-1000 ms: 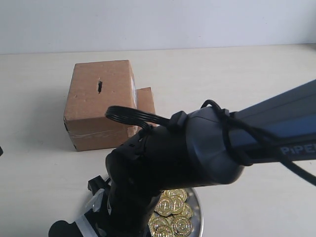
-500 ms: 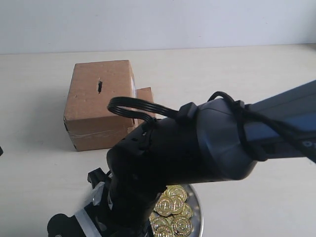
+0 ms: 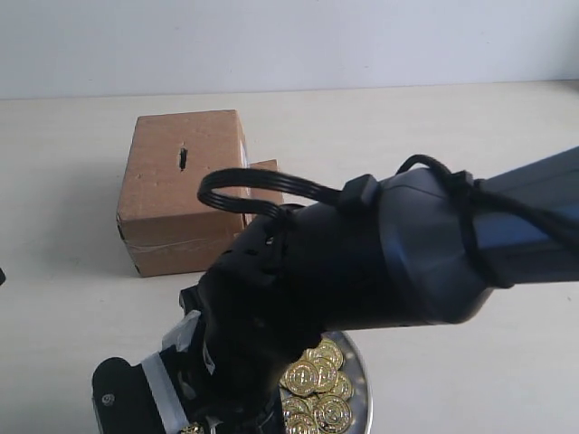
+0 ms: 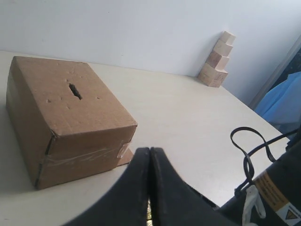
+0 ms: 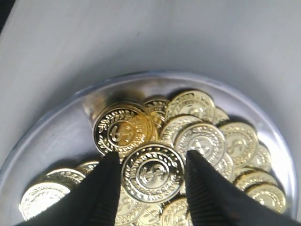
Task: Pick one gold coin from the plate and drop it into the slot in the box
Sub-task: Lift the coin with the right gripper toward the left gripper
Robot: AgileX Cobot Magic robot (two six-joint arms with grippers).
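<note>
The brown cardboard box [image 3: 181,194] stands on the table, with the dark slot [image 3: 183,158] in its top face. The silver plate [image 3: 362,380] of gold coins [image 3: 317,389] lies at the front, largely hidden by my right arm [image 3: 362,262]. In the right wrist view my right gripper [image 5: 151,160] hangs over the plate [image 5: 61,127], its fingers closed on the edges of one gold coin [image 5: 152,173] above the pile. My left gripper [image 4: 149,151] is shut with nothing in it, held up some way off from the box [image 4: 66,117].
A stack of pale wooden blocks [image 4: 217,60] leans against the wall at the table's far end. A loose flap [image 3: 267,185] sticks out of the box's side toward the plate. Black cable [image 3: 253,185] loops over my right wrist.
My right wrist has risen a little over the plate and looms larger in the exterior view. The box, the plate and my left gripper have not moved.
</note>
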